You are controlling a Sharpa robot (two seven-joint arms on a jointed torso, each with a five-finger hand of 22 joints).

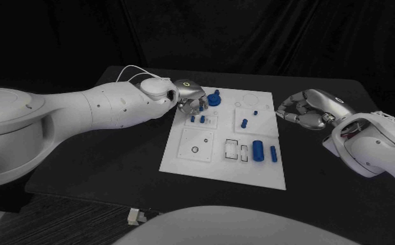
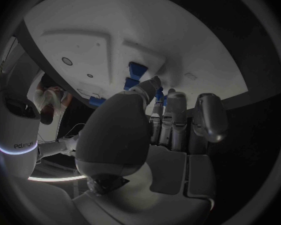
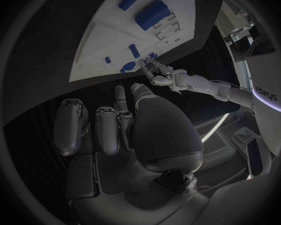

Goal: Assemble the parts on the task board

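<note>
The white task board point(image 1: 188, 165) lies in the middle of the table. My left hand point(image 1: 189, 97) hovers over its far left corner and pinches a small blue peg point(image 2: 160, 96) between thumb and fingertips, just above two short blue pegs point(image 1: 197, 119) standing in the board. A round blue part point(image 1: 214, 99) stands right beside that hand. Another blue peg point(image 1: 244, 123) stands further right. A thick blue cylinder point(image 1: 257, 150) and a slim blue bar point(image 1: 273, 153) lie near the board's right edge. My right hand point(image 1: 305, 111) hangs off the board's right side, fingers curled, holding nothing.
Outlined recesses point(image 1: 196, 143) and two rectangular slots point(image 1: 237, 150) mark the near half of the board. Black table point(image 1: 107, 165) surrounds the board on all sides, with a wide strip at the left. White cables point(image 1: 132, 72) loop behind my left wrist.
</note>
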